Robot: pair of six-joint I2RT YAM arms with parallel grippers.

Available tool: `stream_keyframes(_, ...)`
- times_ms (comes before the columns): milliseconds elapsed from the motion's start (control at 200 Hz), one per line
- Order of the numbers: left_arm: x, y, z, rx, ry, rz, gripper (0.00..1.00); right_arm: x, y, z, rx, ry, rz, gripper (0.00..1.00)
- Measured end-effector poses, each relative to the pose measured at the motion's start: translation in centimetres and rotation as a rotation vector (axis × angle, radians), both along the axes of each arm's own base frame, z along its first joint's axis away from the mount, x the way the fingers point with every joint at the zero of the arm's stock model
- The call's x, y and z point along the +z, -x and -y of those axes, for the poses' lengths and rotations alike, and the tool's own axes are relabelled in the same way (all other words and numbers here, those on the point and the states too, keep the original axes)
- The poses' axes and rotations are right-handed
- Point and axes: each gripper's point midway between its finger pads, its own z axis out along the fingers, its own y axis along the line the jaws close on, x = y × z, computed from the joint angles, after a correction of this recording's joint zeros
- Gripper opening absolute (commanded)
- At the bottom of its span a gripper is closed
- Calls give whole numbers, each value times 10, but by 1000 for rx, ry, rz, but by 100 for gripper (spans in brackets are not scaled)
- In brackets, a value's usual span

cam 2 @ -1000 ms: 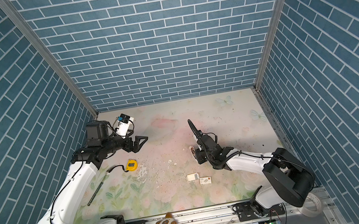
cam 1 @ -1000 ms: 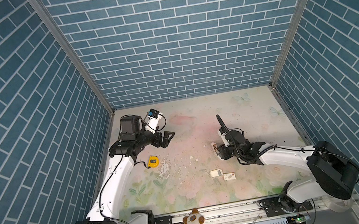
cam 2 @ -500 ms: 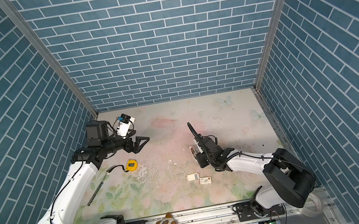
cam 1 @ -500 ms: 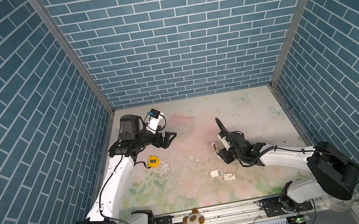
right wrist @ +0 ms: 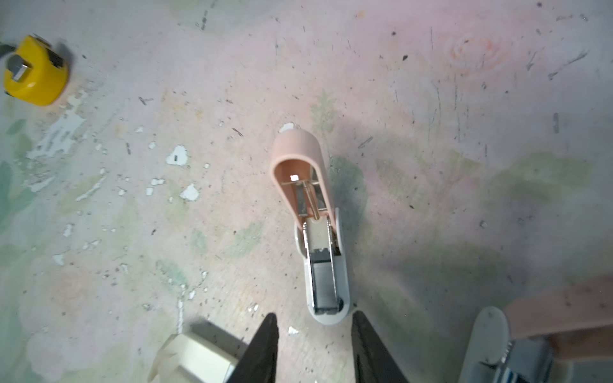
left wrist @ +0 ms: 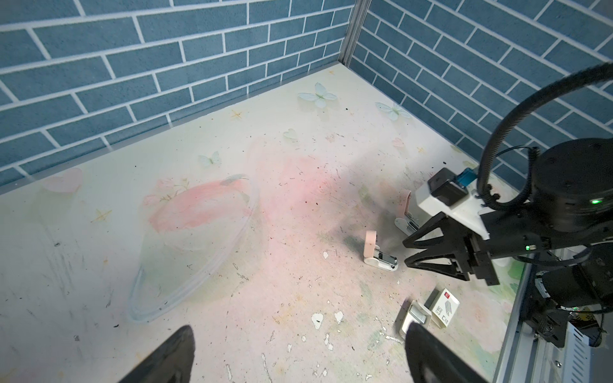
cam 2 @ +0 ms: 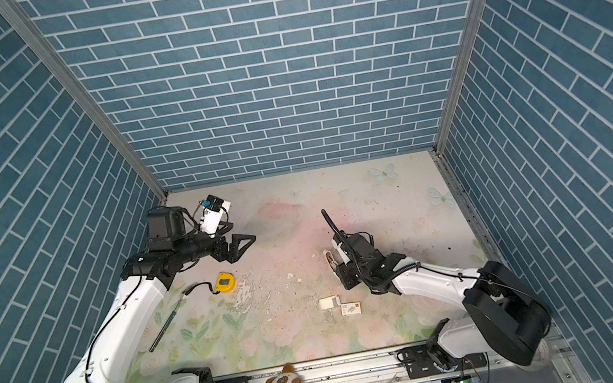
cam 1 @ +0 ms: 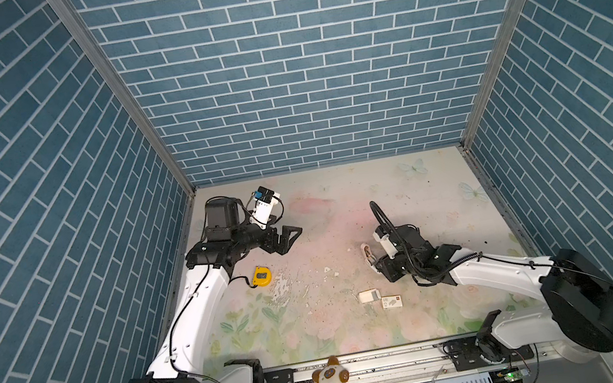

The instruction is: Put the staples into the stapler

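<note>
Almost nothing has moved in the last second. The left gripper hangs where it was over the far left of the table, fingers spread wide and empty. The tape measure lies unmoved nearer the front. The right gripper has barely shifted, low over the table, its fingers partly apart with nothing between them. The stapler lies open just ahead of those tips, pink lid tilted up and metal channel bared; whether the channel holds anything I cannot tell. A second stapler, also open, sits just beside that gripper. Nearer the front, the tray holds the staples, a grey strip. The sleeve lies just right of it, contents hidden.
</note>
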Motion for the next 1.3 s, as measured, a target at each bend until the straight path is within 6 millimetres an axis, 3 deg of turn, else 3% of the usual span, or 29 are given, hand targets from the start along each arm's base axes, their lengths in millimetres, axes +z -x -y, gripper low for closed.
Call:
stream_keyframes(145,0,0,0,2,-1,0,100,14,13,-1,9,-48,-26,33)
stream_keyframes(280,0,0,0,2,-1,0,100,18,41,-11,62,-79,-95,33)
stream_keyframes(410,0,-1,-1,7,-1,-1,100,11,77,-27,125,-57,-174,32)
stream_keyframes(530,1,-3,-2,21,0,-1,100,1,95,-36,122,-42,-230,29)
stream_keyframes(800,8,-6,-4,52,10,18,100,-34,94,-45,33,60,-290,24)
stream_keyframes(1010,14,-6,-4,62,25,31,100,-30,85,-61,1,67,-268,21)
stream_keyframes(1300,17,-6,-4,68,37,36,99,-36,81,-52,-42,118,-256,19)
